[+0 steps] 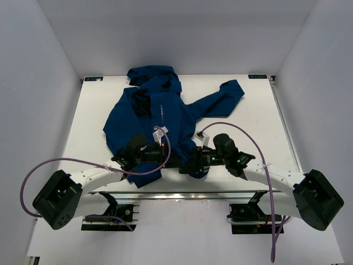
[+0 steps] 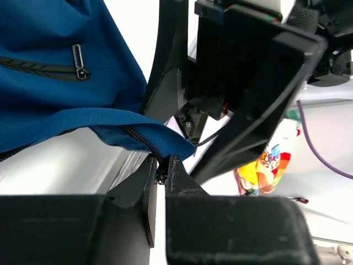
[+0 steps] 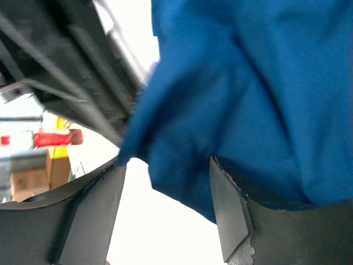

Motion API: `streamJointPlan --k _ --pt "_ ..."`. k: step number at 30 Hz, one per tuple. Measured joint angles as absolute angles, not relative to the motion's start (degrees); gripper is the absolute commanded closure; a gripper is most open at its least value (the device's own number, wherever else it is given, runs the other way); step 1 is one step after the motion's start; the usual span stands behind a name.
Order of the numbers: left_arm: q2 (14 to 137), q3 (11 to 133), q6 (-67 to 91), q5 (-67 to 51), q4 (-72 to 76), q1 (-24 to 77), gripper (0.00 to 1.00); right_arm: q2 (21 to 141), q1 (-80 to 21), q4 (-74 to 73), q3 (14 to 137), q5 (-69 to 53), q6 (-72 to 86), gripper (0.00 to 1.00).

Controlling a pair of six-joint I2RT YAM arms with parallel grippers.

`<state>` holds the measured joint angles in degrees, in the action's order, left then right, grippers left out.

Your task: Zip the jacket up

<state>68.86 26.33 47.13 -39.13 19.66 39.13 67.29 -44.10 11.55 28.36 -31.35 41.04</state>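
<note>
On the table [image 1: 253, 121], left of centre, the jacket [image 1: 160, 116] lies spread out, with its hood toward the far edge and one sleeve reaching right. At the near hem, the left end effector [image 2: 161, 172] is closed on the jacket, pinching the bottom end of the front zipper [image 2: 140, 142] between both fingers. A closed pocket zipper [image 2: 55, 67] shows on the fabric above. Just beside it, the right end effector [image 3: 165, 171] stands open. A fold of blue fabric hangs between its separated fingers [image 3: 229, 215]; contact cannot be confirmed.
</note>
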Motion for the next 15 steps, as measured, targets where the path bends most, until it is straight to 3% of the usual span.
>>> streamJointPlan --k 8,15 --pt "67.4 22.9 50.4 -39.5 25.2 39.1 1.00 66.2 -44.3 22.2 26.3 -35.9 42.9 0.36" --pt "64.8 22.7 51.1 -39.2 25.3 39.1 1.00 65.8 -44.3 26.2 25.1 -36.0 45.8 0.51"
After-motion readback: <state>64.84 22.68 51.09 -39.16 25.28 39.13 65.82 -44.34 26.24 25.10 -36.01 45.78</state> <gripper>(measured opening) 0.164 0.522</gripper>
